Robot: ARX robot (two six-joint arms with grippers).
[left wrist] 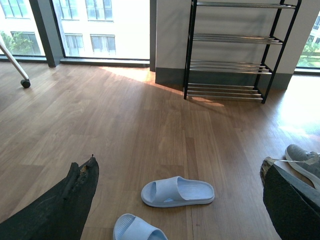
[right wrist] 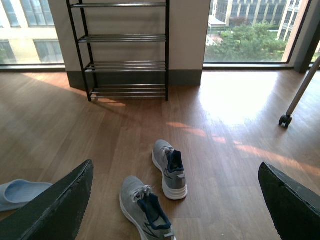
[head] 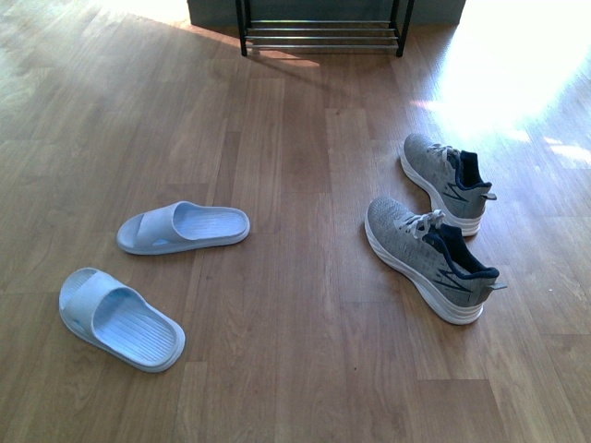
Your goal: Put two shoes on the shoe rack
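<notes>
Two grey knit sneakers lie on the wood floor at the right of the front view, a near one (head: 429,258) and a far one (head: 447,181). Two pale blue slide sandals lie at the left, a near one (head: 120,318) and a far one (head: 185,226). The black shoe rack (head: 321,32) with chrome rods stands at the far wall. No arm shows in the front view. My left gripper (left wrist: 180,200) is open and empty, pointing level ahead. My right gripper (right wrist: 175,200) is open and empty, pointing level ahead. The rack also shows in both wrist views (left wrist: 235,50), (right wrist: 125,50).
Large windows run along the far wall on both sides of the rack. A wheeled stand leg (right wrist: 295,100) stands at one side in the right wrist view, another caster (left wrist: 25,83) in the left wrist view. Bright sunlight (head: 508,74) falls on the floor near the rack.
</notes>
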